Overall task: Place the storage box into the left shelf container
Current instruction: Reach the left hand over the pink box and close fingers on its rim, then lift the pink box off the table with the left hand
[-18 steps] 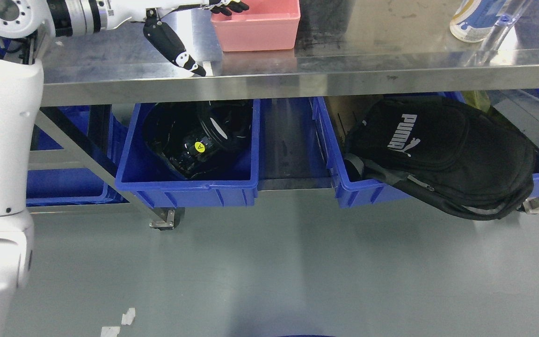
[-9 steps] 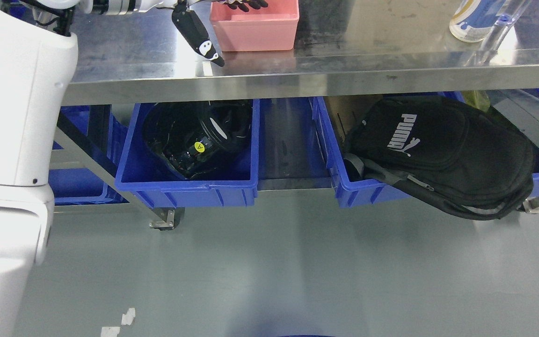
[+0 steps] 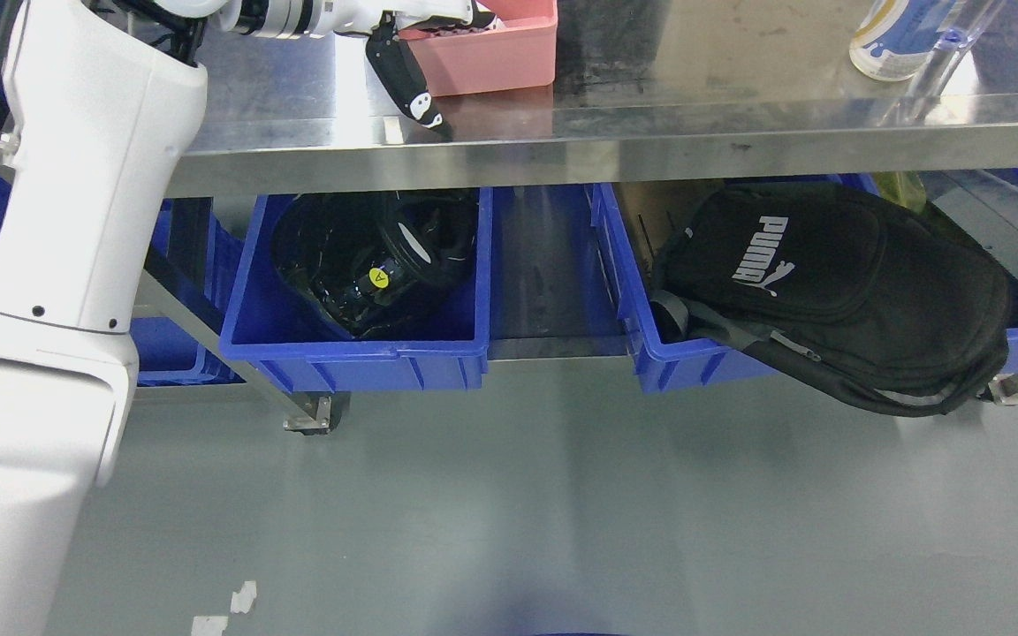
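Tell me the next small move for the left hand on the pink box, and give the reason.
Probably lift the pink storage box a little, clear of the steel tabletop. The left hand is at the box's left rim with the thumb down its outer wall, and the box looks tilted. The left blue bin below already holds black gear.

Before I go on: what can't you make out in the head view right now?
- Left hand: fingers over the pink box rim, cut by the top edge; grip unclear.
- Pink box: far side cut off.
- Left blue bin: tabletop hides its back; black contents unidentifiable.
- Right arm: out of view.
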Controlling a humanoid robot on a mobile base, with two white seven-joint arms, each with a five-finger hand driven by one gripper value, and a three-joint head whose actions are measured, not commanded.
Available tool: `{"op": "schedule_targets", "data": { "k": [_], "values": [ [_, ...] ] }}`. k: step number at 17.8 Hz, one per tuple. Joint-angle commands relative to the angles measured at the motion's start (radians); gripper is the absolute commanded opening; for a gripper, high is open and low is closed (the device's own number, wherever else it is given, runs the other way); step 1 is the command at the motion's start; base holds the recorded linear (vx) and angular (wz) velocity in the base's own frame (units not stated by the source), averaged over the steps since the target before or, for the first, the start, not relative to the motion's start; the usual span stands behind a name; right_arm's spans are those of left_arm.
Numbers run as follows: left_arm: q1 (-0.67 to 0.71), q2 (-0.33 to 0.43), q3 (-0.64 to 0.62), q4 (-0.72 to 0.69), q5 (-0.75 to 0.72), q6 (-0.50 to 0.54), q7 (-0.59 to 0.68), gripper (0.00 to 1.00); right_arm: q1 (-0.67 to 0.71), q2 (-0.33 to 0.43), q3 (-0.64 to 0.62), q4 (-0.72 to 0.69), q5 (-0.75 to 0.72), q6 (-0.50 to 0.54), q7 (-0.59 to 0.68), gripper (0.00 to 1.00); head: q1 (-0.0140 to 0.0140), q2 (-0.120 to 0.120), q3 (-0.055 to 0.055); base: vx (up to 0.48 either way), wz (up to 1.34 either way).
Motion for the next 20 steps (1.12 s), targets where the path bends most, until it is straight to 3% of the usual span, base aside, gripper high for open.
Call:
{"op": "schedule_targets", "data": {
  "k": [1, 2, 4, 6, 9, 11, 14, 20],
  "values": [
    [0.002, -0.057, 0.013, 0.114, -0.036, -0.020, -0.005, 0.50, -0.005, -0.017, 0.000, -0.017, -0.021, 0.001, 0.003, 1.00, 0.0000, 0.000, 0.000, -0.001, 0.05],
    [0.007, -0.057, 0.035, 0.116, -0.036, -0.049, -0.006, 0.42, -0.005, -0.017, 0.000, -0.017, -0.021, 0.001, 0.003, 1.00, 0.0000, 0.000, 0.000, 0.005, 0.09],
    [0.016, -0.057, 0.097, 0.144, -0.035, -0.142, -0.008, 0.16, -0.005, -0.017, 0.000, -0.017, -0.021, -0.001, 0.003, 1.00, 0.0000, 0.000, 0.000, 0.005, 0.05],
    [0.027, -0.058, 0.166, 0.171, -0.035, -0.216, -0.013, 0.05, -0.005, -0.017, 0.000, -0.017, -0.021, 0.001, 0.005, 1.00, 0.0000, 0.000, 0.000, 0.001, 0.03],
    [0.039, -0.078, 0.272, 0.171, 0.009, -0.227, -0.022, 0.00, -0.005, -0.017, 0.000, -0.017, -0.021, 0.001, 0.003, 1.00, 0.0000, 0.000, 0.000, -0.002, 0.04],
    [0.053, -0.151, 0.445, 0.171, 0.139, -0.207, -0.072, 0.00, -0.005, -0.017, 0.000, -0.017, -0.021, 0.001, 0.003, 1.00, 0.0000, 0.000, 0.000, 0.000, 0.00],
    [0.086, -0.151, 0.596, 0.171, 0.294, -0.175, -0.091, 0.00, -0.005, -0.017, 0.000, -0.017, -0.021, -0.001, 0.003, 1.00, 0.0000, 0.000, 0.000, 0.001, 0.01],
    [0.159, -0.151, 0.644, 0.145, 0.535, -0.099, -0.092, 0.00, -0.005, -0.017, 0.000, -0.017, -0.021, -0.001, 0.005, 1.00, 0.0000, 0.000, 0.000, 0.013, 0.03]
  ]
}}
